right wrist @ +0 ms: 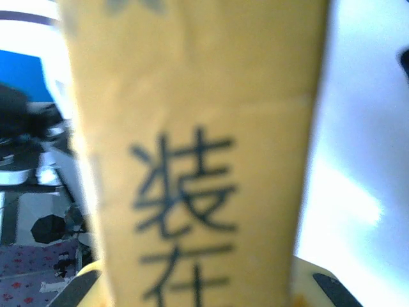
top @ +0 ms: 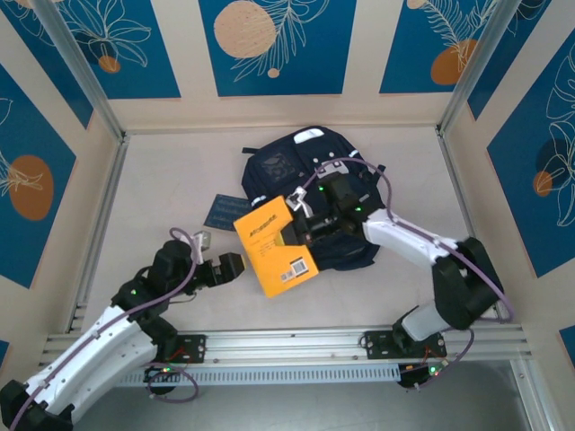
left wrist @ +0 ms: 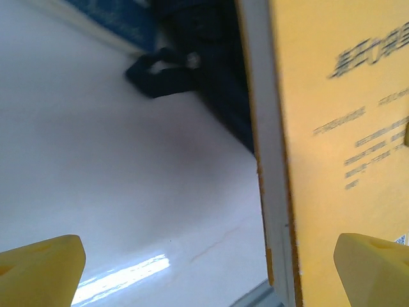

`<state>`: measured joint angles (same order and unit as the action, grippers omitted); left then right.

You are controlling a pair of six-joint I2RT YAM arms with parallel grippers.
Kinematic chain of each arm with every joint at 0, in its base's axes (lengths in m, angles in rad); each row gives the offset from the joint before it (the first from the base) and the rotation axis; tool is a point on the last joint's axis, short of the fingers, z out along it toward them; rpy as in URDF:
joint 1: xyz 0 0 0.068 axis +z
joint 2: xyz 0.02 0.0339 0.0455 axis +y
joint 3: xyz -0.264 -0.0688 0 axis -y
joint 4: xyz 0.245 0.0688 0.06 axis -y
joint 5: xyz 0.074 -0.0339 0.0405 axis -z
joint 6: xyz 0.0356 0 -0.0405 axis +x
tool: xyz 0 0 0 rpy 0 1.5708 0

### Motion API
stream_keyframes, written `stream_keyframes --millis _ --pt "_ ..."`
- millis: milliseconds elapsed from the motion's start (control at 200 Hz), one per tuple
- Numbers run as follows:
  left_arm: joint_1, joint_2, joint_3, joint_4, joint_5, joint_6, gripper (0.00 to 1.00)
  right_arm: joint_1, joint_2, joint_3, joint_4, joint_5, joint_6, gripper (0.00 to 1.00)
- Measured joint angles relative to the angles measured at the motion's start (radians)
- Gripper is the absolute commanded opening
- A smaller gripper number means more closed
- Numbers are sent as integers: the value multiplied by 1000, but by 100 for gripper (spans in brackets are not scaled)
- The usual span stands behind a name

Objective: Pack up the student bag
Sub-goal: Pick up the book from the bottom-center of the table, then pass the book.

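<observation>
The student bag (top: 278,166) is a dark navy backpack lying flat at the back middle of the table; its dark fabric and a black strap (left wrist: 160,73) also show in the left wrist view. A yellow book (top: 274,247) with black print hangs tilted over the bag's near left corner. My right gripper (top: 304,215) is shut on the book's right edge, and the book's spine (right wrist: 198,160) sits between the jaws of the right gripper (right wrist: 198,291). My left gripper (top: 234,267) stands open just left of the book (left wrist: 345,128), with nothing between the yellow fingertips of the left gripper (left wrist: 208,268).
A thin blue booklet (top: 223,214) lies on the white table (top: 162,197) left of the bag, and its edge (left wrist: 108,19) shows in the left wrist view. Patterned walls close in the table on three sides. A metal rail (top: 296,346) runs along the near edge.
</observation>
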<state>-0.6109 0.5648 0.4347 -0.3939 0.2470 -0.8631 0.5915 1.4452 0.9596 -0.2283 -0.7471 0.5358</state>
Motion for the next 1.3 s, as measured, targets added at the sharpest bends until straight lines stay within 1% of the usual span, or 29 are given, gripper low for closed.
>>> stream_keyframes --millis 165,410,535,615,725,820,915,1005,1110,1205,1230,1300 --pt "0 7 6 109 137 26 100 -16 -138 -97 131 -97 85 0" --pt "-2 8 19 260 273 32 90 -16 -229 -173 238 -151 167 0" --pt "-15 14 19 327 305 21 85 -16 -251 -204 298 -163 215 0" --pt "-31 19 19 371 313 9 84 -16 -271 -229 349 -169 250 0" --pt "-64 29 19 440 318 -3 84 -14 -288 -257 436 -182 310 0" --pt "-103 55 19 496 320 -11 80 -8 -290 -264 491 -190 347 0" --pt "-139 85 19 536 321 -16 68 0 -290 -264 521 -198 365 0" --pt "-158 98 19 552 317 -18 50 2 -290 -265 523 -200 366 0" --pt "-164 85 17 569 297 -16 23 2 -291 -266 512 -201 356 0" --pt "-166 64 8 575 291 -22 0 1 -294 -267 501 -199 336 0" --pt "-167 61 7 576 288 -29 0 1 -295 -267 499 -198 332 0" --pt "-171 53 0 581 280 -26 0 2 -298 -267 492 -194 318 14"
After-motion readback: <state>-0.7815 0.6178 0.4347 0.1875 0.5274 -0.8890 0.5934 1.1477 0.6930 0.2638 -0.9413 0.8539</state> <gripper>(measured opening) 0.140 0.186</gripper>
